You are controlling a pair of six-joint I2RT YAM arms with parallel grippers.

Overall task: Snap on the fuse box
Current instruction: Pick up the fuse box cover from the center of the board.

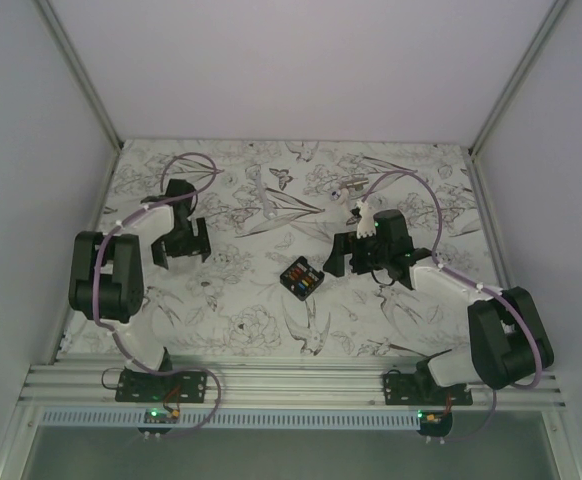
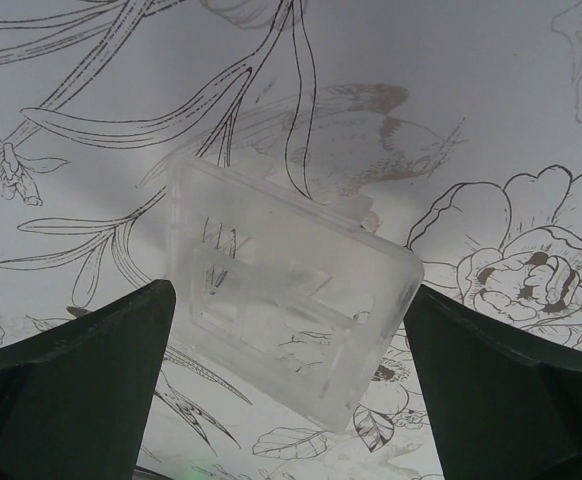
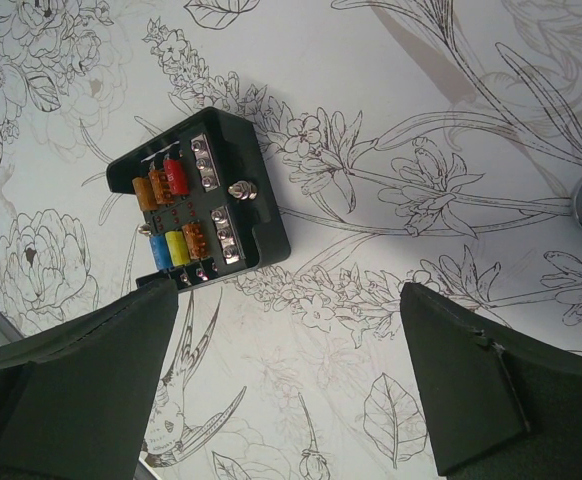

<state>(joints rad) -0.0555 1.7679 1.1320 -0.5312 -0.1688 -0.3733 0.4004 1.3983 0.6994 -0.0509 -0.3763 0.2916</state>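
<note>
Frankly, my worry is the clear plastic cover (image 2: 291, 310). It lies flat on the flower-printed worktop (image 1: 231, 300) between the fingers of the left gripper (image 1: 181, 252), but it is skewed to them, with one corner aimed at the bottom of the left wrist view. If those fingers closed now, I think they would meet corners rather than flat sides. The cover could then twist or squirt out, and it looks smooth and see-through, so probably slippery too.

The second risk is the fuse box (image 3: 199, 205) itself. It sits loose on the worktop, open face up, with red, orange, yellow and blue fuses showing and nothing bracing it. Pressing a cover down on it off-square would, I'd guess, either skid it away or seat only one edge, so the snap would never catch. A crooked cover might also bear down on the fuses.

Both grippers have their fingers spread wide and hold nothing. In the overhead view the fuse box lies a little right of the middle of the frame. The right gripper (image 1: 353, 265) hangs near it on the right without touching, and the left gripper is well apart at the left. In the right wrist view the box sits in the upper left of the frame, beyond the left finger's tip and turned at an angle, not between the fingers. That gripper would need to shift and turn before it could steady the box.
</note>
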